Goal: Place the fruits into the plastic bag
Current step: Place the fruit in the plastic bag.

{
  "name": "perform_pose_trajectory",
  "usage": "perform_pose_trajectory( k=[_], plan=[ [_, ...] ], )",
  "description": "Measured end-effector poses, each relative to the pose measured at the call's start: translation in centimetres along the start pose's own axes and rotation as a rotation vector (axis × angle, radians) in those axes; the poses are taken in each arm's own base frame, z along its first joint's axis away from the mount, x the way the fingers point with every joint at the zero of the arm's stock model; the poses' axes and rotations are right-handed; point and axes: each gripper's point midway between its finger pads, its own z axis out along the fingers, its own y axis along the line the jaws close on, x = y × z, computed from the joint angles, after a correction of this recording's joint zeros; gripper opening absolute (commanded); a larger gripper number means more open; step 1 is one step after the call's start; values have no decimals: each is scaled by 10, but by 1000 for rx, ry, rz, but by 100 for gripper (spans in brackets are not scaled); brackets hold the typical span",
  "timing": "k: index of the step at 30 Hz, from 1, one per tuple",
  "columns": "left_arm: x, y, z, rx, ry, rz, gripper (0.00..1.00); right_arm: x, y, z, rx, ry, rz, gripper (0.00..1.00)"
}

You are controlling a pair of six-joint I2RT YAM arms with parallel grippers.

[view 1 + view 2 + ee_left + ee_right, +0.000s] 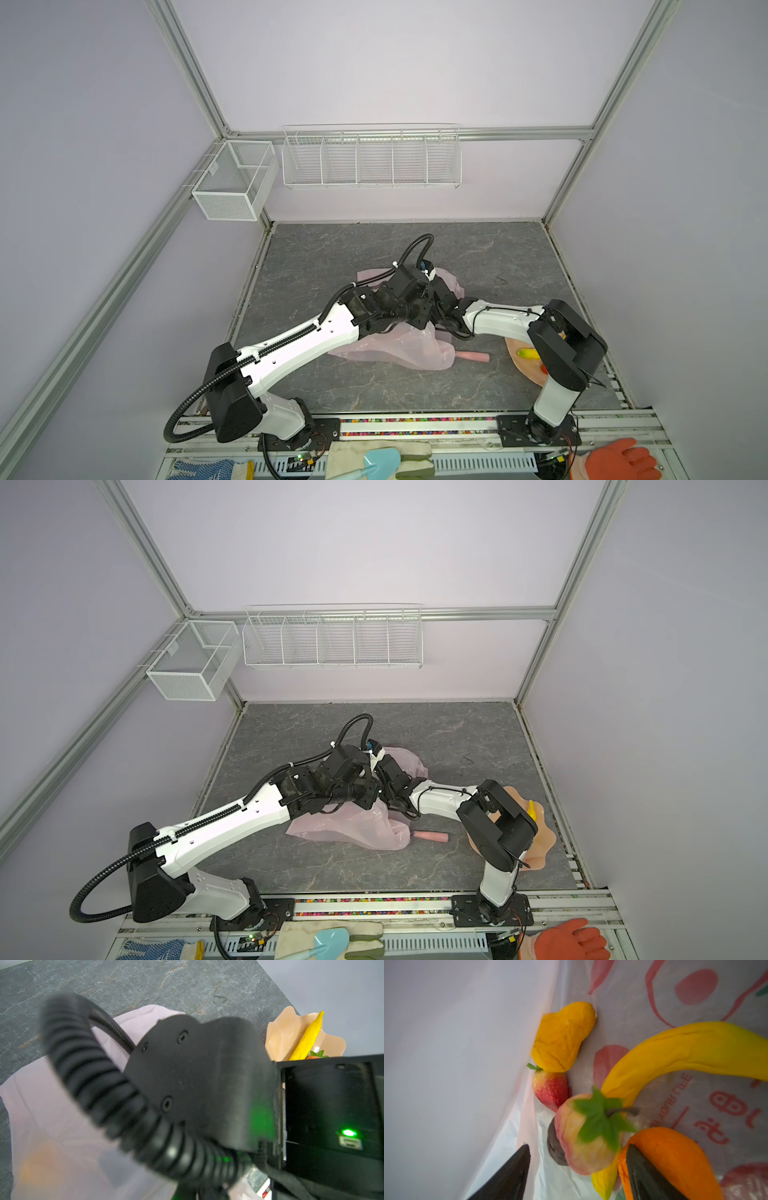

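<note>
Inside plastic bag (654, 1012), strawberry (583, 1142) between spread right jaws; left jaws pressed together.

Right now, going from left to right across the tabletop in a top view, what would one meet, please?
plastic bag → pink handle → tan plate, which has a banana lying on it.

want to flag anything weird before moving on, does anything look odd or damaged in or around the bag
Two things. A pink handle sticks out from the edge of the plastic bag, and it is no fruit. Inside the bag, the orange-yellow fruit against the bag wall looks creased and caved in.
</note>
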Motion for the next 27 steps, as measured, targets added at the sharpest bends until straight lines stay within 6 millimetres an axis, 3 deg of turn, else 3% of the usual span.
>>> perform_pose_trajectory(
  k=[10, 20, 27],
  plan=[
    [0, 3, 0, -17, -1, 7, 0, 4, -2, -18, 41, -15, -31, 100],
    [0, 6, 0, -31, -3, 8, 0, 14, -28, -51, 127, -50, -29, 92],
    [1, 7, 0, -37, 0, 8, 0, 9, -41, -82, 177, -114, -13, 89]
  ],
)
